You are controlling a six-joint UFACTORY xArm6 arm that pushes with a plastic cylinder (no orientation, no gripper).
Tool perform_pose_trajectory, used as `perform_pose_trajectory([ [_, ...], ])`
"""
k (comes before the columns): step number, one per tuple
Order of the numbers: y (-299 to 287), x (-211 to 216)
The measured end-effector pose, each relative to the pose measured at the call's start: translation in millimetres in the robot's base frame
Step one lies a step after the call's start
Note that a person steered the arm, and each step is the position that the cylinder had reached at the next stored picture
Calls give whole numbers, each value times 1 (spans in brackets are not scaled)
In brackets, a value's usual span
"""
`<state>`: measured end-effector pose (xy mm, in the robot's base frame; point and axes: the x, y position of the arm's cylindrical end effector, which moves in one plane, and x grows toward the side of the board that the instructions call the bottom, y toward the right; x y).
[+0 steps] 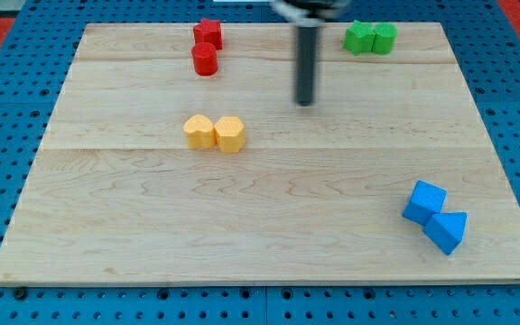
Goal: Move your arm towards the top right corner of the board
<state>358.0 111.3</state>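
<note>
My tip (306, 102) is the lower end of a straight dark rod that comes down from the view's top; this arm carries no pincer, so there are no jaws to be apart, together or clamped on anything. The tip is moving over bare wood in the upper middle of the surface (260, 235), touching no block.

Nearest on the view's right and higher up sit two green blocks: the green block at left (360, 37) and the green block at right (384, 38) touch each other side by side, close to the top edge. They lie between the tip and the top right corner of the board (442, 25), which is above and to the right of the tip, well apart from it.

To the view's left of the tip, the red cylinder (205, 60) stands just below the red block (208, 33), the two touching or nearly so; which, I cannot tell. Lower left of the tip, the two yellow blocks touch in a row: the left yellow block (199, 132) and the right yellow block (230, 134).

Far toward the view's bottom right, well apart from the tip, the blue cube (424, 202) touches the blue wedge-like block (447, 230) on a diagonal.
</note>
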Motion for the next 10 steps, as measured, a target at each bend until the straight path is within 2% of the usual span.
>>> perform_pose_trajectory([
  [1, 121, -33],
  [2, 148, -96],
  [3, 148, -142],
  [4, 143, -167],
  [6, 8, -167],
  [7, -15, -146],
  [8, 3, -129],
  [9, 23, -163],
  [10, 24, -166],
])
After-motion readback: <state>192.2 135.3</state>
